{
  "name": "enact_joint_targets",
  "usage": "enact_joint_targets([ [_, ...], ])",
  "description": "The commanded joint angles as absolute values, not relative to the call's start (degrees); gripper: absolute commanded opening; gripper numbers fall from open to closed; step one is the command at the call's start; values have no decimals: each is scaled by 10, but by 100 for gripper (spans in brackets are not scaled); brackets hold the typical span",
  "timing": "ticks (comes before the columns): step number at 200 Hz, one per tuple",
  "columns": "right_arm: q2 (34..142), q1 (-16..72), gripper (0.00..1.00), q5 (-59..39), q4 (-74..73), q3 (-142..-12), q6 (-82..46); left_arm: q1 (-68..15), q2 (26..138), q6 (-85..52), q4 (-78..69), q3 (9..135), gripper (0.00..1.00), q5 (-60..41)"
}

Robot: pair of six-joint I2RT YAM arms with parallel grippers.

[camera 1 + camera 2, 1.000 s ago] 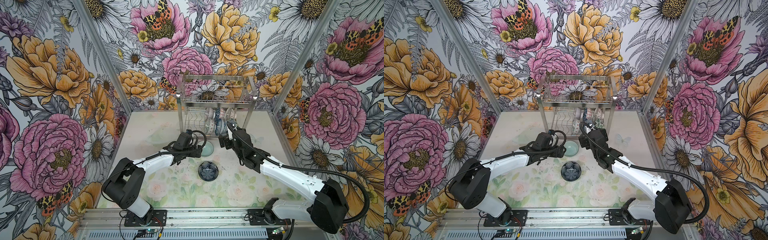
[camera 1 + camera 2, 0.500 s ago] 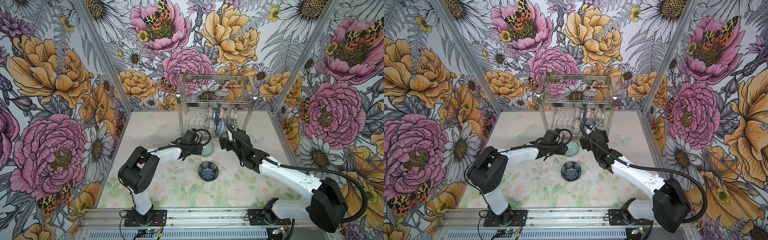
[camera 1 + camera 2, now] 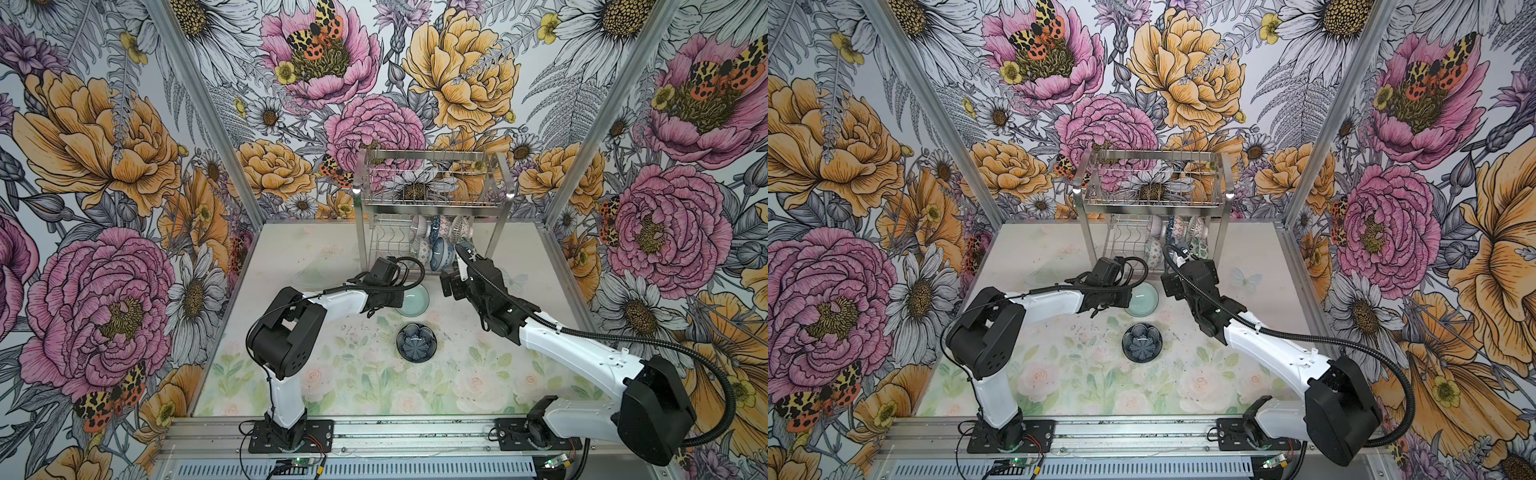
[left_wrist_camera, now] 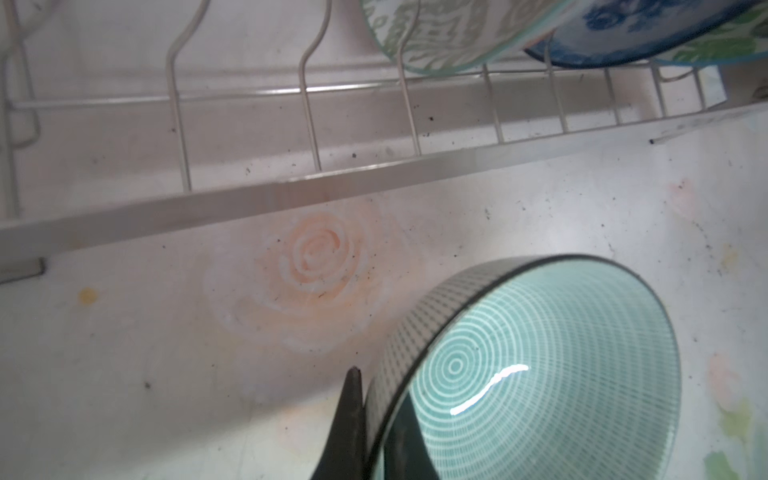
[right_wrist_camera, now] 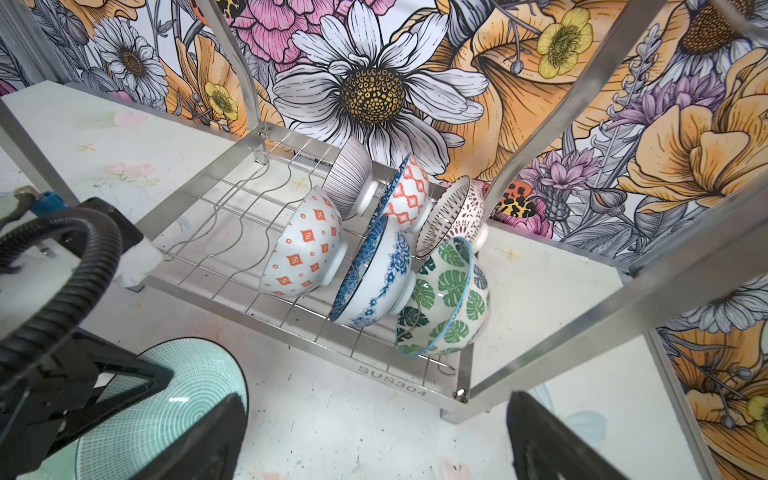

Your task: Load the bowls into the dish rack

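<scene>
- Dish rack (image 3: 360, 232): steel wire, two tiers. It stands at the back middle of the table (image 3: 332, 374), close to the flowered wall (image 3: 124, 166). Its long side runs left to right in both top views.
- Upper basket (image 3: 432, 203): overhangs the lower tier and partly screens it from above.
- Lower tier, right part: six bowls on edge in two rows. Mouths face the bare wavy slots (image 5: 232, 232) on the left; feet face the right legs.
- Front row, each leaning on the next: orange-diamond bowl (image 5: 303, 249), blue floral bowl (image 5: 378, 278), green leaf bowl (image 5: 444, 299).
- Back row: purple-lined bowl (image 5: 349, 178), lattice bowl (image 5: 409, 191), dotted bowl (image 5: 457, 212).
- Front rail (image 5: 316, 332): a low bar between the slots and the bowls on the table.
- Celadon bowl (image 3: 415, 300): just in front of the rack, mouth up, ringed inside. Whether its foot rests flat cannot be told.
- Left gripper (image 4: 380, 386): clamped on the celadon bowl's rim, one finger outside the wall and one inside.
- Black cable (image 3: 415, 266): loops over the left wrist, between the celadon bowl and the rack.
- Dark petal bowl (image 3: 416, 341): upright on the table, mouth up, nearer the front edge, apart from both grippers.
- Right gripper (image 5: 374, 399): fingers spread wide with nothing between them. It points at the rack's right front corner, near the green leaf bowl.
</scene>
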State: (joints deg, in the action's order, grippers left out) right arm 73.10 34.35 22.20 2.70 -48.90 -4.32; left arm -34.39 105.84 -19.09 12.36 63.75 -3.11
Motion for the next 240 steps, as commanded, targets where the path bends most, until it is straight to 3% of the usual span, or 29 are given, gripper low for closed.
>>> enact_joint_targets([
  [1, 724, 339, 100, 216, 16, -492, -51, -341, 1049, -180, 139, 631, 0, -19],
  [67, 711, 339, 100, 188, 27, -502, -55, -342, 924, -167, 153, 593, 0, 32],
  [127, 702, 356, 100, 54, 52, -553, -69, -341, 786, -131, 143, 570, 0, 100],
  [194, 732, 395, 100, -18, 51, -631, -100, -339, 720, -98, 123, 580, 0, 138],
  [240, 773, 415, 100, -13, 48, -663, -130, -348, 697, -88, 82, 585, 0, 141],
])
